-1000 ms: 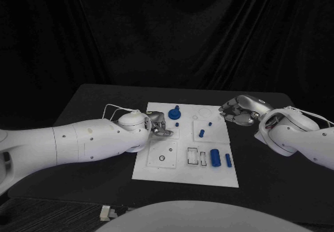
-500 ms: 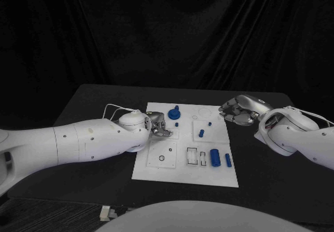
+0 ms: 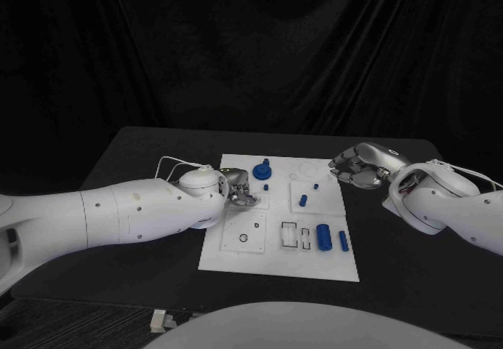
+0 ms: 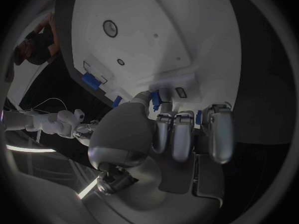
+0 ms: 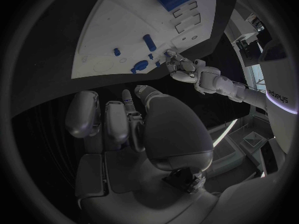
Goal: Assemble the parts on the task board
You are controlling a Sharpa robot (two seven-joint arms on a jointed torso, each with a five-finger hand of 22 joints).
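A small blue peg [image 4: 155, 100], judged light, rigid and slippery, is pinched at its sides by the left hand [image 3: 241, 195] over the task board [image 3: 275, 258]. The right hand [image 3: 360, 166] is curled closed, holding nothing.

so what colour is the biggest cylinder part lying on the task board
Blue; the cylinder on the white task board shows best in the head view.

Left hand [image 3: 240, 193] pinching, right hand [image 3: 360, 166] curled.

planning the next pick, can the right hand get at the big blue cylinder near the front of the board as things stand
Probably yes. The right hand hovers off the task board's far right corner holding nothing, and the big blue cylinder lies uncovered on that side; the left hand works farther left.
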